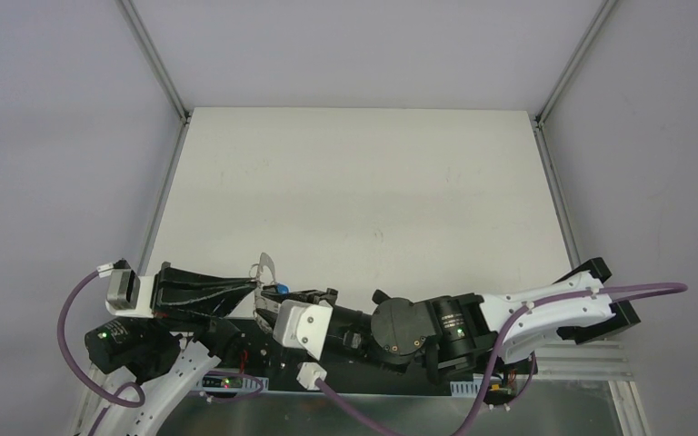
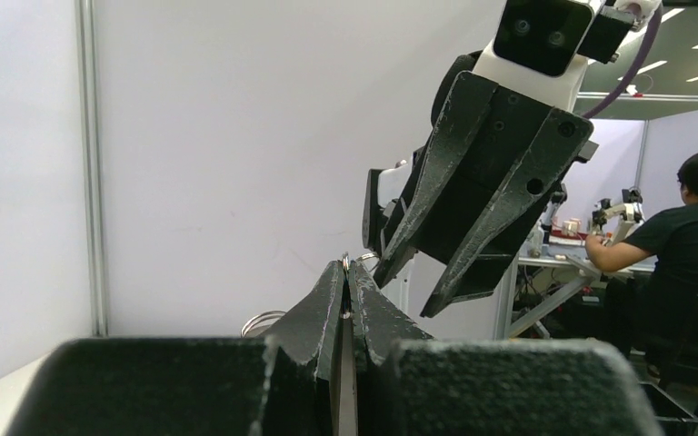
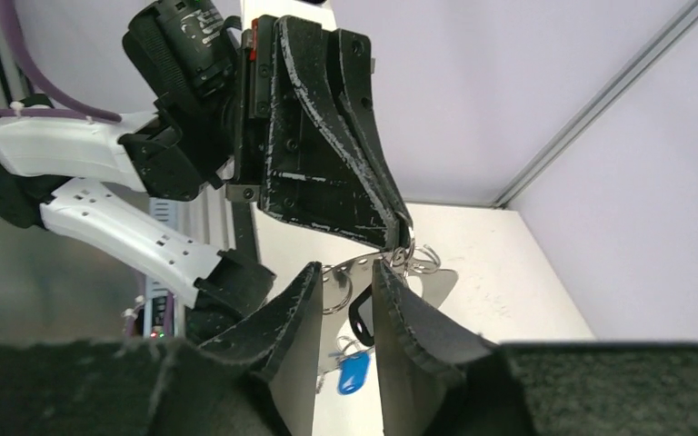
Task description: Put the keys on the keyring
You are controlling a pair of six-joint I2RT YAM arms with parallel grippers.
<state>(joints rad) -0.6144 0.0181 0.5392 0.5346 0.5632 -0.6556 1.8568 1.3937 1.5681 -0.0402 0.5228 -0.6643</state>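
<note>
My left gripper (image 1: 259,292) is shut on the keyring (image 1: 264,267), a thin silver wire loop held off the table. In the left wrist view the wire pokes out between its shut fingertips (image 2: 346,265), and another silver loop (image 2: 259,320) shows to their left. In the right wrist view the left gripper (image 3: 404,234) pinches the silver rings (image 3: 423,259). A black-headed key (image 3: 360,320) and a blue-headed key (image 3: 353,372) hang below them. My right gripper (image 3: 345,268) is open, its fingers on either side of the hanging keys without touching them. It also shows in the top view (image 1: 268,309) and in the left wrist view (image 2: 409,298).
The white table (image 1: 373,182) stretches beyond both arms, with grey walls and metal posts on three sides. Both grippers meet near the table's near left edge, high above the tabletop. The blue key head (image 1: 282,290) shows between them.
</note>
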